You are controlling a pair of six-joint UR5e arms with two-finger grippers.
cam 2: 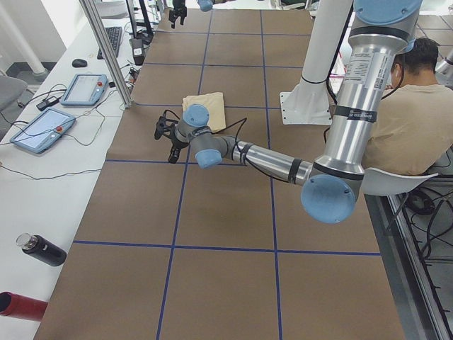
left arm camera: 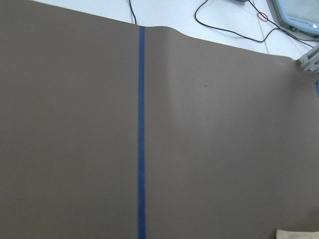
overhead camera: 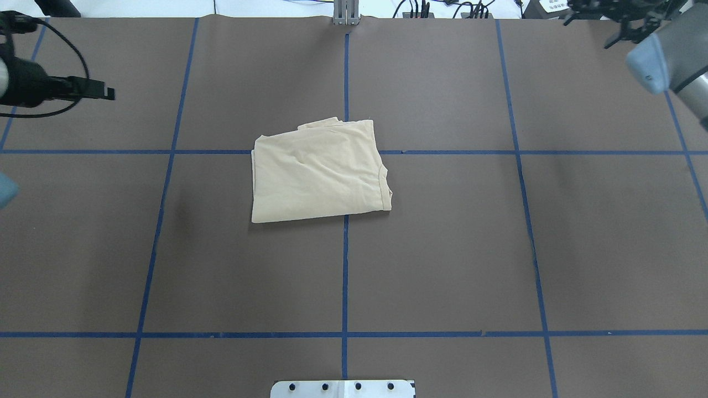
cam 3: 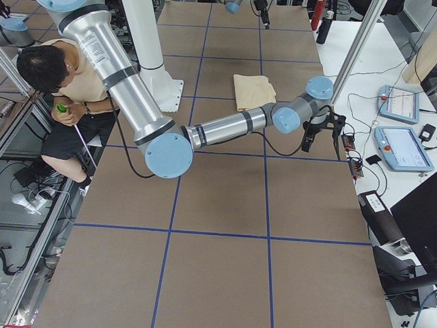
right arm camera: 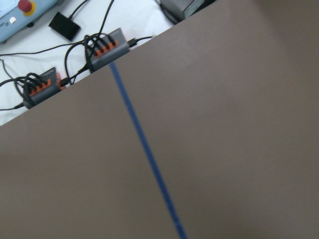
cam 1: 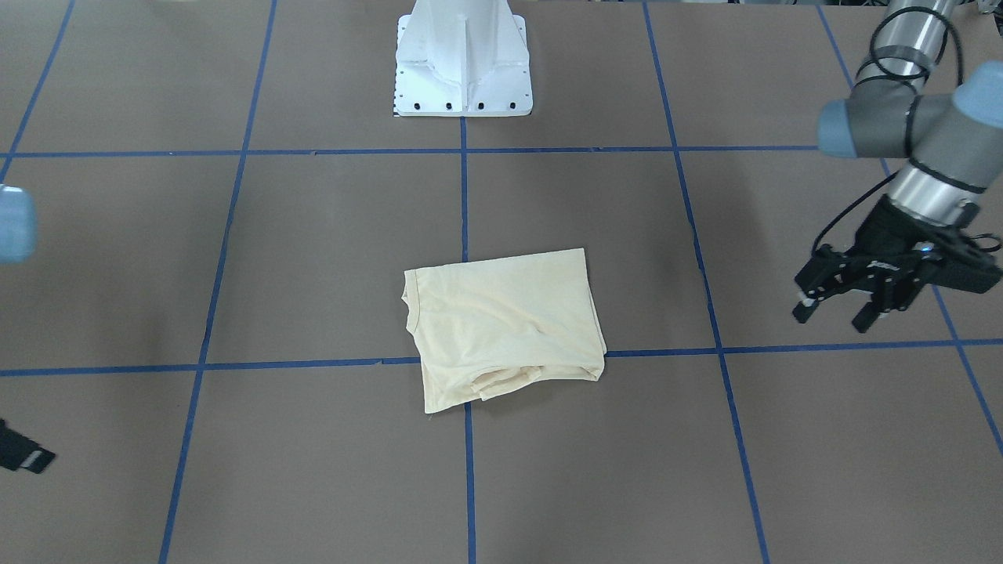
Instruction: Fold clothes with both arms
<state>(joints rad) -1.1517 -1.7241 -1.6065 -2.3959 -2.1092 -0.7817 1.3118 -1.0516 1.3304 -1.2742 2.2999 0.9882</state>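
Note:
The clothes are one pale cream-yellow shirt (cam 1: 501,321), folded into a rough rectangle and lying flat at the table's middle (overhead camera: 315,171). No print shows on it. My left gripper (cam 1: 834,313) hovers open above bare table, well off to the shirt's side, with nothing between its fingers; from overhead it shows side-on at the left edge (overhead camera: 105,94). My right gripper (overhead camera: 594,27) is at the far right corner near the table's back edge, fingers spread and empty. The left wrist view catches only a corner of the shirt (left arm camera: 299,234). The right wrist view shows table, cables, power strips and part of a teach pendant.
The white pedestal base (cam 1: 462,63) stands at the robot's side of the table. Blue tape lines (overhead camera: 345,265) grid the brown surface. A seated person (cam 2: 417,106) is beside the base. Teach pendants (cam 2: 85,88), cables and bottles (cam 2: 42,249) lie on the white bench beyond the far edge.

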